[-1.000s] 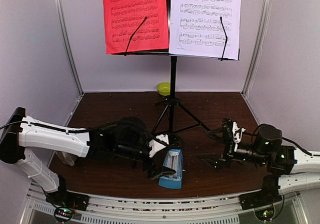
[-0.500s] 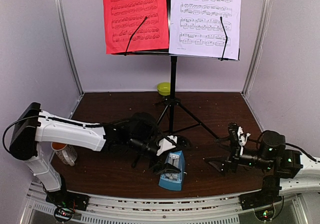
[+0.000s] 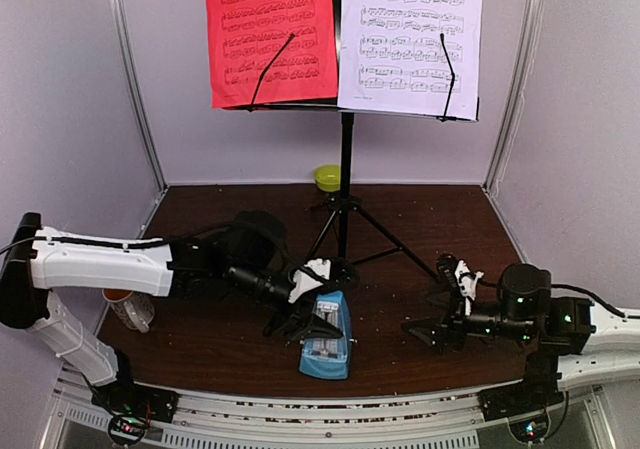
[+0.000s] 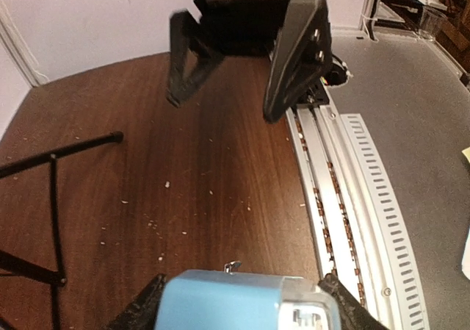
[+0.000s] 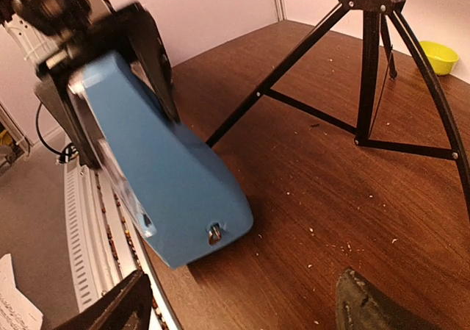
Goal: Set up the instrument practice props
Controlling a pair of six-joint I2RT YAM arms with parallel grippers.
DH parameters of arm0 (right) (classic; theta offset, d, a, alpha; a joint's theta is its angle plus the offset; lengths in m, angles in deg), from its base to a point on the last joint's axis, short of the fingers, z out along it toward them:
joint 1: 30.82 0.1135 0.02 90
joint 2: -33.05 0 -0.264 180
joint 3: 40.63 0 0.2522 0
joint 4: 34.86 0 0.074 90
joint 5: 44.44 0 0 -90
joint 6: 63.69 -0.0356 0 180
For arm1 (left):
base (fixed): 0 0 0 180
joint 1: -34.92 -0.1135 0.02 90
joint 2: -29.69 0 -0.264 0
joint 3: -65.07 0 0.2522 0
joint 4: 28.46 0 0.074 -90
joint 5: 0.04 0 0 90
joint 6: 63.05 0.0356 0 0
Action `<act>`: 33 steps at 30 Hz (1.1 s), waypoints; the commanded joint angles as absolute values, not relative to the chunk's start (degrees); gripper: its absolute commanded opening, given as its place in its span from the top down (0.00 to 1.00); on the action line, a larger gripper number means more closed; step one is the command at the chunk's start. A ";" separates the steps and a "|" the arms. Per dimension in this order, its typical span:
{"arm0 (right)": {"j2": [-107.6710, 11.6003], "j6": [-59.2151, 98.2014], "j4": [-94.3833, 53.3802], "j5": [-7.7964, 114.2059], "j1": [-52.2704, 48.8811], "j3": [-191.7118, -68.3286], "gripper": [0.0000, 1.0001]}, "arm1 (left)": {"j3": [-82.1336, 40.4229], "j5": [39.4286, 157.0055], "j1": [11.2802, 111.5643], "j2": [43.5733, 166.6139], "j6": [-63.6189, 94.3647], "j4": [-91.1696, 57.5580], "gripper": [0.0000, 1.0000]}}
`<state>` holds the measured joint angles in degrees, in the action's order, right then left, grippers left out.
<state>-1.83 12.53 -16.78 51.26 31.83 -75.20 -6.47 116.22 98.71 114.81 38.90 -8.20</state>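
**Metronome tilted in left grip, needs standing up**

Music stand is up at mid counter, tripod legs spread. Red sheet and white sheet sit side by side on its tray (a black wire arm across each). Metronome is at 6 o'clock of the tripod, near the counter's front edge. Left end effector is clamped on its narrow top from the 9 o'clock side. Long axis is tilted off upright, wide base low; can't tell if base touches the wood. Right end effector sits at 3 o'clock of it, fingers apart w/ nothing between, near but not touching. So left arm owns it: prob. next is righting it, base flat, then letting go.
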 commanded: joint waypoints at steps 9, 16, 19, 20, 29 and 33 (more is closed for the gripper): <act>-11.30 17.56 -26.04 53.20 32.66 -81.27 0.35 | -18.84 106.60 98.29 102.92 41.92 5.17 0.83; -18.44 19.19 -30.68 52.99 35.46 -84.23 0.46 | -24.95 103.08 98.35 104.54 40.66 12.33 0.87; -22.70 19.04 -34.52 52.09 36.60 -84.40 0.49 | -28.34 101.95 98.51 106.55 40.49 17.18 0.88; -23.95 18.97 -35.74 51.86 36.90 -84.43 0.50 | -29.19 101.65 98.55 106.89 40.34 18.40 0.88; -33.46 19.57 -43.51 51.36 38.60 -87.72 0.56 | -35.47 100.77 98.98 109.11 39.86 26.37 0.88; -36.61 19.76 -46.30 52.00 39.02 -89.31 0.57 | -35.85 101.30 99.39 108.74 40.31 26.70 0.88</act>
